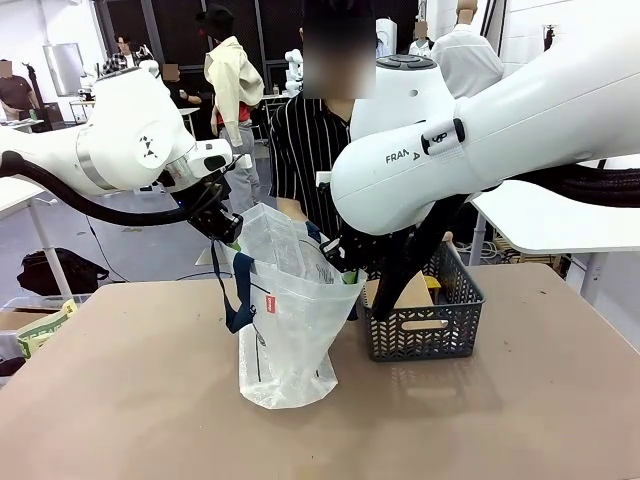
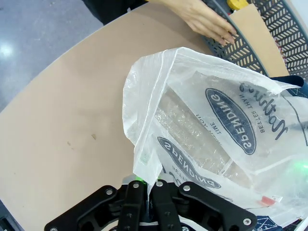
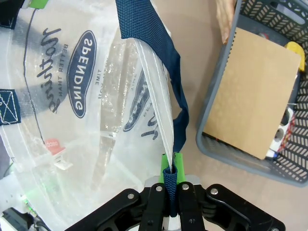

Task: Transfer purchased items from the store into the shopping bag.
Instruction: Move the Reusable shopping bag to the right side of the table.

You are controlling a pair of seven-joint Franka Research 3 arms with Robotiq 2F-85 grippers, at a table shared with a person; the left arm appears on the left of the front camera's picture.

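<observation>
- left gripper (image 2: pixel 147 186) clamped shut on the shopping bag (image 1: pixel 285 330) rim; right gripper (image 3: pixel 171 175) pinched shut on its navy strap (image 3: pixel 159 57), so the mouth is held open between them
- bag stands on the table (image 1: pixel 120 400), just beside the store basket (image 1: pixel 425 335)
- basket holds a brown spiral notebook and a yellow item (image 3: pixel 294 48); person's hand (image 2: pixel 209 21) at its rim
- my read: bag prepped, most of the transfer left; bag contents unclear

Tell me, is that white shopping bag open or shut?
Open: the shopping bag stands with its mouth spread, left gripper pinching one rim, right gripper the navy strap.
</observation>
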